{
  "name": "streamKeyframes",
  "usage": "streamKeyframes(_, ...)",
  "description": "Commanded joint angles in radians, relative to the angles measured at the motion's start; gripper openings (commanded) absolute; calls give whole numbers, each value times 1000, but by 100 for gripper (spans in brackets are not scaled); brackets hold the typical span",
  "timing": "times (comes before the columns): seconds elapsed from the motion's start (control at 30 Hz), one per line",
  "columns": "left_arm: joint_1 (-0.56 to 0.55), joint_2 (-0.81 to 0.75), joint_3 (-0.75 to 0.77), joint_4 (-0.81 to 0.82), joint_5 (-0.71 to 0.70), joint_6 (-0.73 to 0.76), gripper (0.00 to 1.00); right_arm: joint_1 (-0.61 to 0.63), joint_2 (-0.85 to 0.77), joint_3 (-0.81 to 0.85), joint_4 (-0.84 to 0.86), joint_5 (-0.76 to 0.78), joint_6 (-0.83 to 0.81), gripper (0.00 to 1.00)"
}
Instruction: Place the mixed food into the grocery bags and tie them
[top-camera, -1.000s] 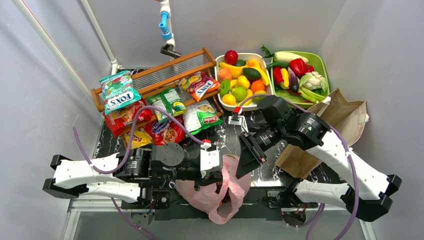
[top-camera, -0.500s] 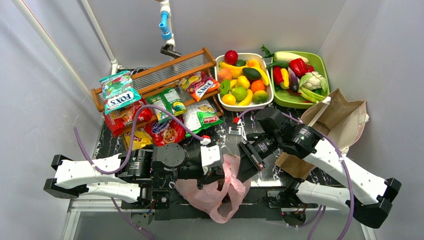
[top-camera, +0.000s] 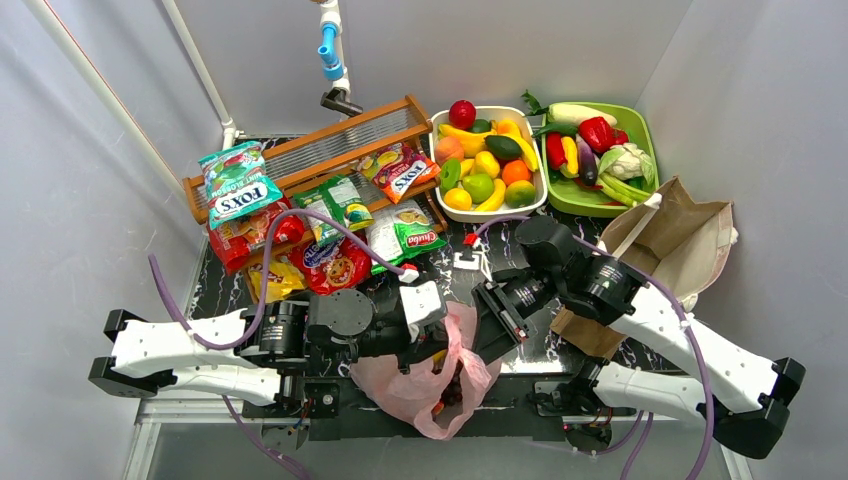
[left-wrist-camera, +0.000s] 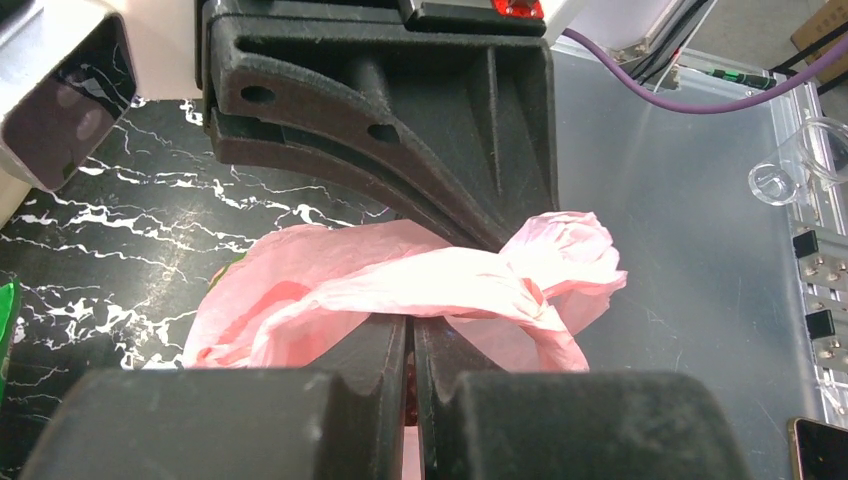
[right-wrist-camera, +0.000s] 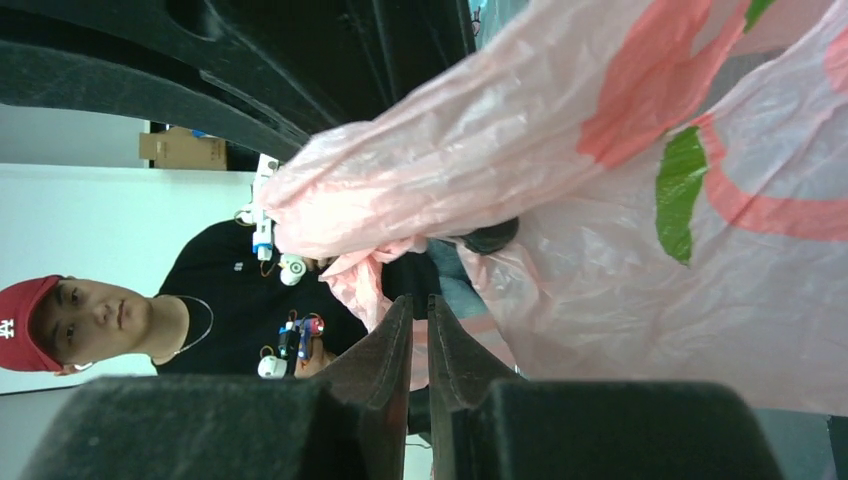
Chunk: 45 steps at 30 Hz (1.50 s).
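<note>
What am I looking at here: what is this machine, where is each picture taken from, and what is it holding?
Two robot arms are bolted at the near edge of a table, each ending in a two-finger pincer. The wide picture looks down from above and behind them; the other two come from wrist cameras. On the table lie snack packets, a wooden rack, a white basket of toy fruit, a green tray of toy vegetables and a brown paper bag. The left pincer is shut on a bunched part of the pink bag; the right pincer is slightly open, with nothing between its fingertips.
</note>
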Motion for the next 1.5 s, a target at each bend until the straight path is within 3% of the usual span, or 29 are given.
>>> streamKeyframes(0.0,-2,-32,-25,54,-40,-17,0,12,5,-3,90,8,24,18)
streamKeyframes(0.27,-3,-38,-41,65,-68,-41,0,17,42,-15,140,90,20,24)
streamKeyframes(0.73,-2,-53,-64,82,-158,-85,0,25,-45,-146,397,53,52,40)
streamKeyframes(1.07,-2,3,-9,76,-181,-120,0,32,-60,-146,499,69,43,43)
streamKeyframes(1.47,-2,22,16,78,-286,-167,0,44,-78,-108,503,259,4,47)
